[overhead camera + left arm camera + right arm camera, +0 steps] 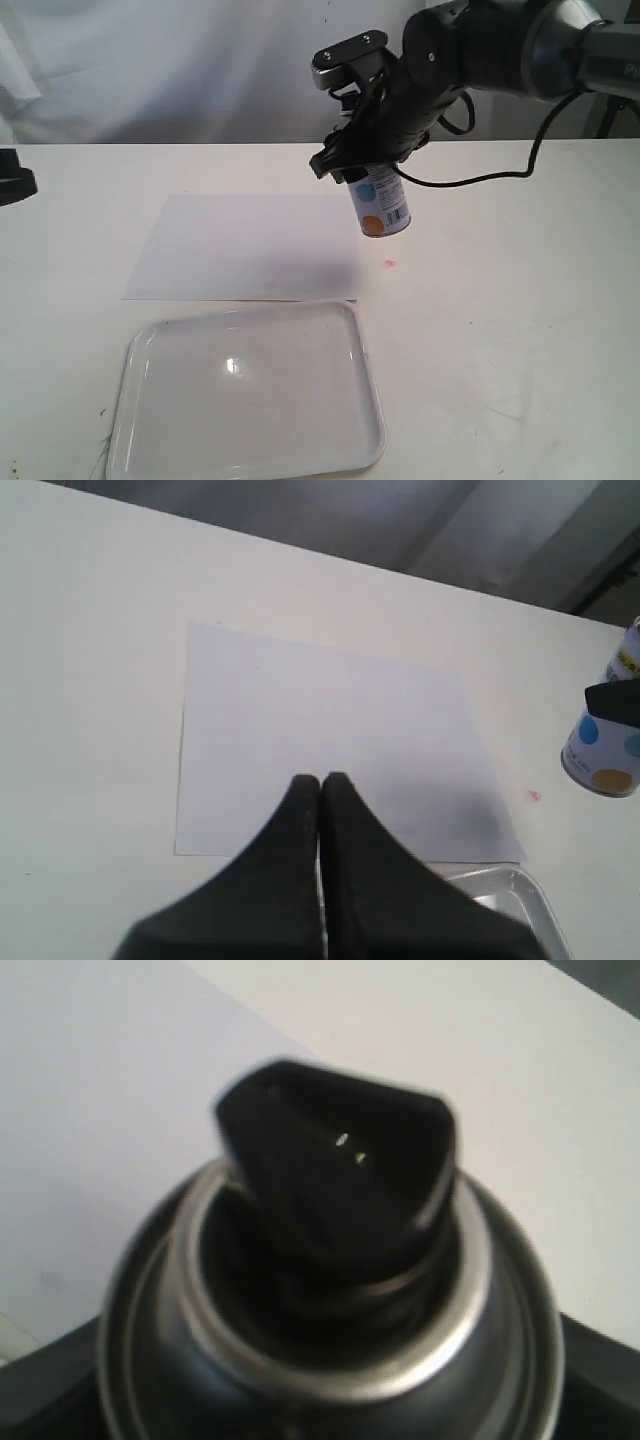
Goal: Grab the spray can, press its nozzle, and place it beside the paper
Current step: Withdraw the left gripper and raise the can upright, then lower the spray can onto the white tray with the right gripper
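Note:
The spray can (382, 208) hangs tilted in the air just off the right edge of the paper (250, 245), well above the table. My right gripper (365, 165) is shut on its upper part. The right wrist view is filled by the can's silver shoulder (330, 1360) and its black nozzle (340, 1175), with the paper (90, 1110) below. Nothing touches the nozzle. My left gripper (320, 780) is shut and empty, hovering well to the left of the paper (330, 730). From there the spray can (605, 750) shows at the far right.
A glossy white tray (130, 350) with a raised rim lies in front of the paper, its corner (520, 890) also showing in the left wrist view. A small red speck (390, 263) marks the table below the can. A white curtain hangs behind.

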{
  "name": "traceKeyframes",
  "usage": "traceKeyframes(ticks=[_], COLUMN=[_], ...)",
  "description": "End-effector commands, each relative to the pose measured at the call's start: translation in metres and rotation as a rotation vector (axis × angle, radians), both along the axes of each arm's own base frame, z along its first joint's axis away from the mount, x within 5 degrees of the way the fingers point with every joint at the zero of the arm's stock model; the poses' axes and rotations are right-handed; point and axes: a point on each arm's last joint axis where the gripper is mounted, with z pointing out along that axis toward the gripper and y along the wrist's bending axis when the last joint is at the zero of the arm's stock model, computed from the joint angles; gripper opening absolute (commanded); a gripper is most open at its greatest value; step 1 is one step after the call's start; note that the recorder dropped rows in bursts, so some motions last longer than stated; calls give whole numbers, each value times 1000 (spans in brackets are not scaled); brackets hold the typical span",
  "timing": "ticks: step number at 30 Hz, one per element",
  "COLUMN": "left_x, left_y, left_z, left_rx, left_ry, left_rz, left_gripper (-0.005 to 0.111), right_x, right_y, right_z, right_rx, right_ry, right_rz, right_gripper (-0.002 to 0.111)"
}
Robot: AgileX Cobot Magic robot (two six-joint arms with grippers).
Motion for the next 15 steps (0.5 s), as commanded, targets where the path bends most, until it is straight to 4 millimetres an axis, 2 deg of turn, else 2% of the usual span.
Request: traceKeyframes(ticks=[1,6,12,15], left_x=[-34,-68,-89,-97], left_y=[1,-1,1,0], left_z=[6,9,4,0], left_rx=[23,24,18,33], left_ry=[-90,-170,-222,-237], left_rz=[43,52,102,98], left_gripper=[0,0,0,0], right_x=[-1,-10,-38,-54], right_y=[-5,-13,-20,-19], right_z=[23,22,18,20], right_rx=[92,194,310,321], right_ry=[-55,-92,-131,-163], right_rz=[-12,-48,-56,11], right_gripper=[0,0,0,0])
